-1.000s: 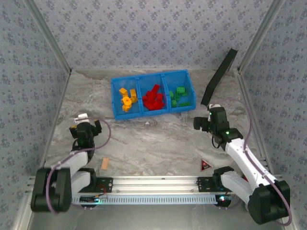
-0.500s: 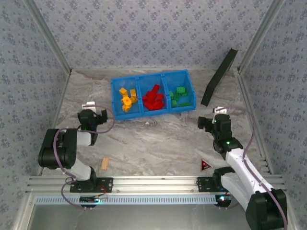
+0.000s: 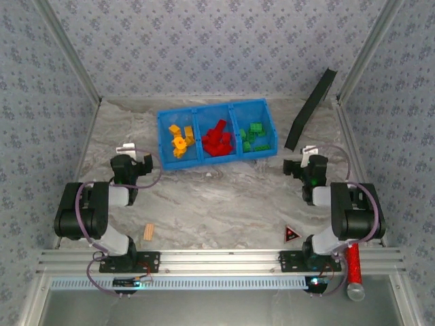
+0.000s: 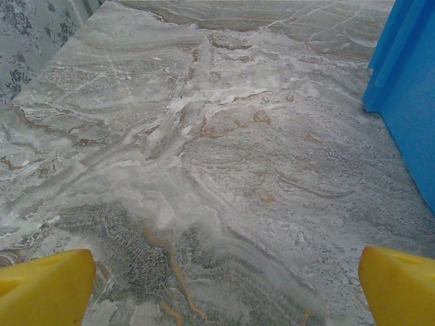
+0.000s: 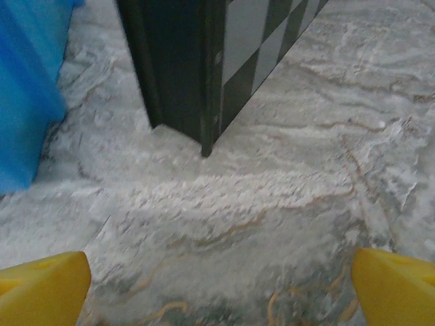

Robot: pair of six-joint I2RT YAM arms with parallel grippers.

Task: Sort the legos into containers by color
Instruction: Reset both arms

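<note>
Two arms have drawn back to their bases at the near edge of the marble table [image 3: 224, 197], the right one folding in last, within the past second. The left gripper [image 4: 221, 288] and right gripper [image 5: 217, 285] hang over bare tabletop, jaws spread wide with nothing between them. The blue bin [image 3: 161, 139] sits at the far middle of the table, a dark board [image 3: 311, 109] leaning just to its right. Its three compartments hold the legos by color: yellow and orange bricks [image 3: 179, 141] left, red bricks [image 3: 217, 139] middle, green bricks [image 3: 253, 138] right. Every brick in sight lies inside the bin. A tan block [image 3: 148, 232] and a dark triangle [image 3: 291, 234] lie near the front rail. The sort looks finished, the retreat a parking move.
</note>
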